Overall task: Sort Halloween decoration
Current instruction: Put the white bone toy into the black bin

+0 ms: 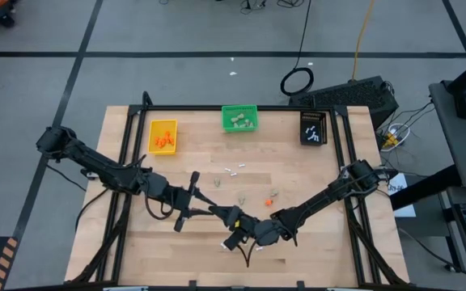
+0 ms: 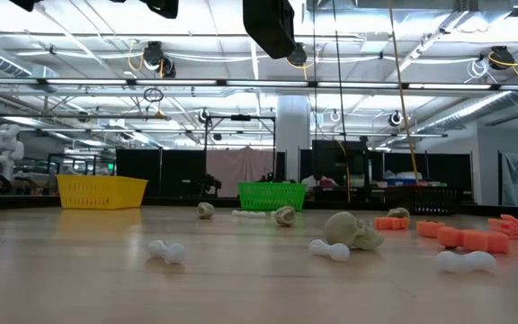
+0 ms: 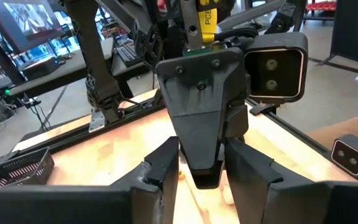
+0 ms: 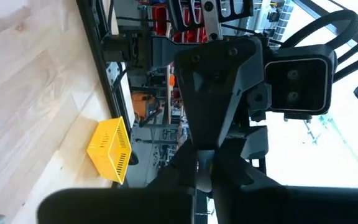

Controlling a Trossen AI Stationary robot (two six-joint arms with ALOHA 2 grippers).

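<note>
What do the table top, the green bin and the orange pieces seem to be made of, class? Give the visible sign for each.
Table top: likely pale wood with a matt finish, since grain and plank joints show. Green bin: probably moulded plastic, with a uniform bright colour and slotted lattice walls. Orange pieces: apparently plastic or rubber, evenly coloured and smooth; the pictures leave open which.

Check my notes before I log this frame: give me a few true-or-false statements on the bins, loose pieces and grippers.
1. The yellow bin holds orange bits. True.
2. The green bin sits between the yellow bin and the black bin. True.
3. Every piece is already binned. False: an orange bit and a white stick lie loose on the table.
4. The left gripper and right gripper are far apart. False: they meet near the table's middle.
</note>
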